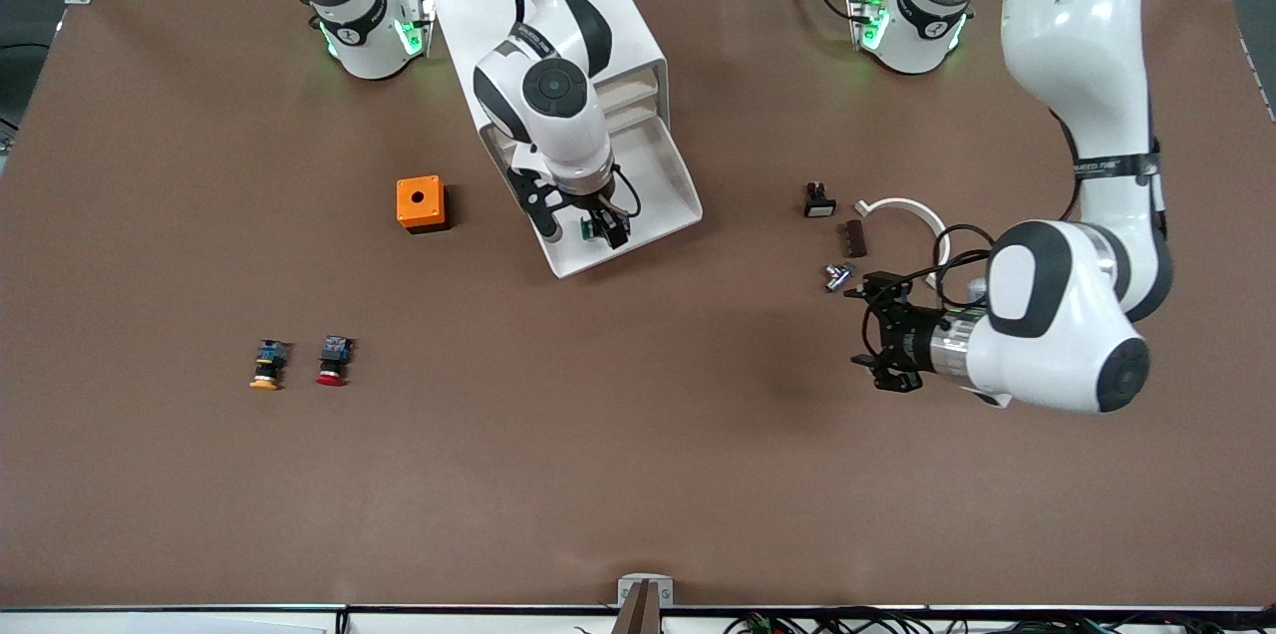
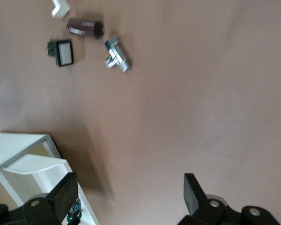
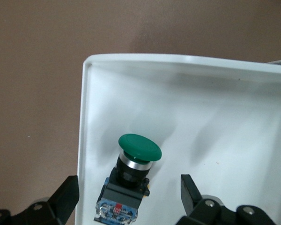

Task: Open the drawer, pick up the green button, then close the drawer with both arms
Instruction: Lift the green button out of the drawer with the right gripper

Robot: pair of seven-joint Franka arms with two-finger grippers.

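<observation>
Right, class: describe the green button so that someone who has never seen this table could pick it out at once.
Find the white cabinet between the arms' bases; its lowest drawer is pulled open. The green button lies in it, under the open right gripper. The only green cap: the two other buttons, yellow-capped and red-capped, lie on the table.

We see an evenly, brightly lit scene under soft overhead light. The brown table (image 1: 638,475) shows no glare, and a faint broad shadow lies on it beside the left arm's (image 1: 1067,325) wrist. Small dark shadows sit close under the orange box (image 1: 420,203). Green indicator lights glow at both arm bases. In the left wrist view the picture is soft with motion blur, and the cabinet (image 2: 18,159) casts a smeared shadow. In the right wrist view the drawer (image 3: 225,108) carries pale grey shadows, and the button's (image 3: 133,173) green cap has a gentle sheen.
</observation>
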